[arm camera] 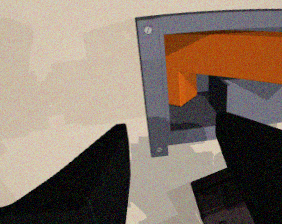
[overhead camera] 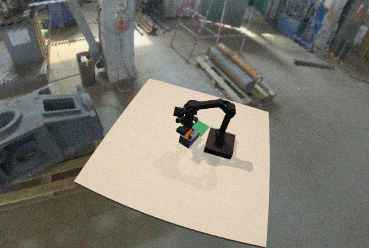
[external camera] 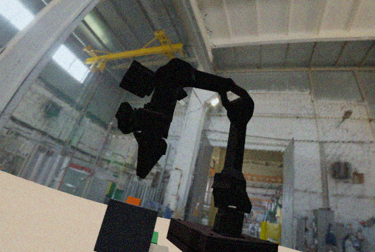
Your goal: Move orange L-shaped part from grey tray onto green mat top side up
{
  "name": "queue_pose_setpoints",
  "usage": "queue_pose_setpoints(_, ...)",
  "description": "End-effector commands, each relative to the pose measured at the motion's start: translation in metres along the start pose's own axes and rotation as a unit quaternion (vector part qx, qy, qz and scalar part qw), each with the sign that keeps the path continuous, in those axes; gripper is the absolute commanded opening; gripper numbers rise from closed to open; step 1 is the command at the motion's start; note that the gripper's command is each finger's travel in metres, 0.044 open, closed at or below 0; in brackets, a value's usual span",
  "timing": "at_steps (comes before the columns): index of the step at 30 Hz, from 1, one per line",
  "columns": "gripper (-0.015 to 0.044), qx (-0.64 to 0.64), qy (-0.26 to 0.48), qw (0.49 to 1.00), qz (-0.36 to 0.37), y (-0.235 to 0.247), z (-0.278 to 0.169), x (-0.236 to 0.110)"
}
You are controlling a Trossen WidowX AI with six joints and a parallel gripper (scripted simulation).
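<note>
- The gripper (external camera: 143, 172) hangs above the grey tray (external camera: 125, 226), clear of it, with its jaws part-way apart and nothing between them; the wrist view shows one finger (arm camera: 79, 203) over bare desk (arm camera: 59, 50) and the other over the tray's near edge.
- The orange L-shaped part (arm camera: 225, 59) lies in the tray's pocket, but not flush: in the exterior view one end (external camera: 133, 201) pokes above the tray's top edge, and the wrist view shows a shadowed gap under its short leg.
- It looks like a rigid, light block with flat, smooth faces, so it should neither bend nor crush, but it could slip or pivot if pinched near a corner.
- The sensible hold appears to be across the two parallel side faces of the raised end, jaws square to the bar, low enough for full pad contact.
- Tipped as it is, a knock on it could drop it back into the pocket, so the approach probably wants to be straight down.
- The green mat (overhead camera: 201, 127) lies just beside the tray, toward the arm's base (overhead camera: 220, 144).
</note>
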State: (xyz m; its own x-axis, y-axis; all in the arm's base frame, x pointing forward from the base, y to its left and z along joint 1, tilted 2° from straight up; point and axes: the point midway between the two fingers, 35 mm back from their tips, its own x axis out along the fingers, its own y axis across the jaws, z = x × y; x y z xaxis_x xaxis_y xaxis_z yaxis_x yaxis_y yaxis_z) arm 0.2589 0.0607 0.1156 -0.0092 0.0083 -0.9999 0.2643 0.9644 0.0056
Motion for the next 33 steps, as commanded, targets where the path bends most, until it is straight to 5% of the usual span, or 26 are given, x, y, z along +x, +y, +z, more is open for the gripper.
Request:
queue_pose_setpoints(1, 0.0180, -0.002, -0.001, 1.000, 0.000, -0.001, 0.000, -0.005)
queue_pose_setpoints(27, 0.0180, 0.000, 0.002, 1.000, -0.001, -0.001, -0.001, -0.001)
queue_pose_setpoints(31, 0.0280, -0.065, 0.002, 0.998, -0.001, -0.007, 0.001, -0.002)
queue_pose_setpoints(33, 0.0280, -0.135, 0.002, 0.991, -0.001, -0.014, 0.003, -0.002)
